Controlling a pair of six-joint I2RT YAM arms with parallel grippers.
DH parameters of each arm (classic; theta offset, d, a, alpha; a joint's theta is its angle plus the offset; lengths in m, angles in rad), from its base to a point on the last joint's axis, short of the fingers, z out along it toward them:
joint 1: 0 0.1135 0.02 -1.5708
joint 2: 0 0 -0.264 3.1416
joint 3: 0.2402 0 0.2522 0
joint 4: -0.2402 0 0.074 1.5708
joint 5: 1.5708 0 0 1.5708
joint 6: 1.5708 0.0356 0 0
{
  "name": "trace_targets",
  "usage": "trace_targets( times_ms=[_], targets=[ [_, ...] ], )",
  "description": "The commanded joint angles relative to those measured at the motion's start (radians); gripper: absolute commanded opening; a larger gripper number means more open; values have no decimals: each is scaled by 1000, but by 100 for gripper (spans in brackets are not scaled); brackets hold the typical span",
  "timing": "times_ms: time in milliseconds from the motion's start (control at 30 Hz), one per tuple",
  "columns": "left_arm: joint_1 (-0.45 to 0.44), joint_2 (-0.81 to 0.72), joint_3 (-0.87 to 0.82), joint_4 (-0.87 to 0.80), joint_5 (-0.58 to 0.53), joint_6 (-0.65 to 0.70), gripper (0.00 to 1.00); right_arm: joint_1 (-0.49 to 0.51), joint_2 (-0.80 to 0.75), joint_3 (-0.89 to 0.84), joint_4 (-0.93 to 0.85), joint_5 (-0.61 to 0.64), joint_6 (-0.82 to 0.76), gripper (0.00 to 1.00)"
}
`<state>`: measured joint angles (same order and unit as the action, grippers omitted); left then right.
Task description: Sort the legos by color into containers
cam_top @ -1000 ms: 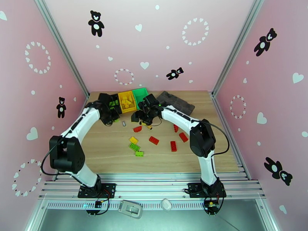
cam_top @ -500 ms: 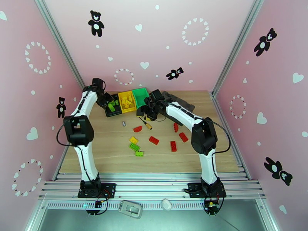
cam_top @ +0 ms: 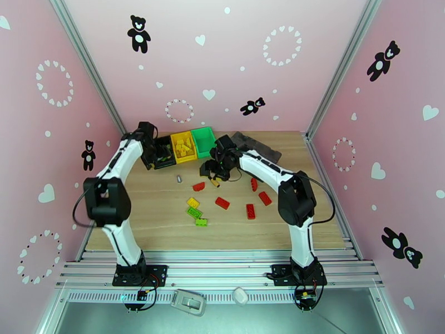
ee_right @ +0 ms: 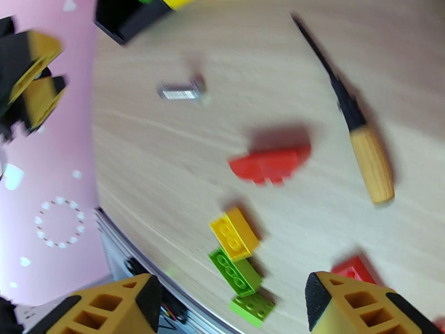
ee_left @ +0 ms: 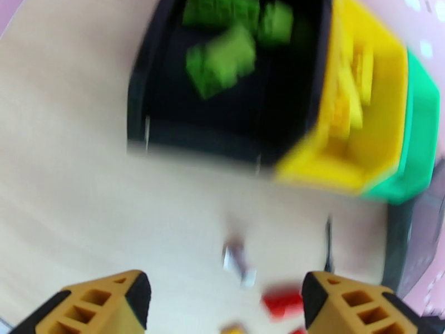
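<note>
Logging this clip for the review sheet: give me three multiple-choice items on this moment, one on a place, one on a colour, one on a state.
1. Where do the binned green bricks lie?
A. black bin
B. yellow bin
C. green bin

2. What colour is the loose brick right beside the loose yellow brick?
A. red
B. green
C. blue

3. How is the left claw?
A. open and empty
B. shut and empty
C. shut on a brick

Key: 1 A, the left wrist view shows them on the black bin's floor. 2 B, a green brick lies right beside it in the right wrist view. 3 A, its fingers stand wide apart with nothing gripped.
</note>
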<state>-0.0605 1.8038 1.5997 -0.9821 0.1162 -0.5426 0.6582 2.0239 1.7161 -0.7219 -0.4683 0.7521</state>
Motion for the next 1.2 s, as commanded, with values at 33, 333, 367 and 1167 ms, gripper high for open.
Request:
trace_targets(
  times_ms=[33, 333, 367, 1167],
  targets=[
    [-70, -149, -205, 37, -19, -16, 79, 48, -95, -106, -42, 83, -17, 75],
    [-266, -334, -549, 86, -24, -151, 83, 132, -192, -310, -58, 212, -4, 79],
    [-287, -346, -575, 95, -23, -168, 83, 141, -205, -333, -58, 223, -1, 79],
    [-581, -204, -600, 159, -53, -322, 89, 174, -460, -619, -47, 321, 78, 84]
  ],
)
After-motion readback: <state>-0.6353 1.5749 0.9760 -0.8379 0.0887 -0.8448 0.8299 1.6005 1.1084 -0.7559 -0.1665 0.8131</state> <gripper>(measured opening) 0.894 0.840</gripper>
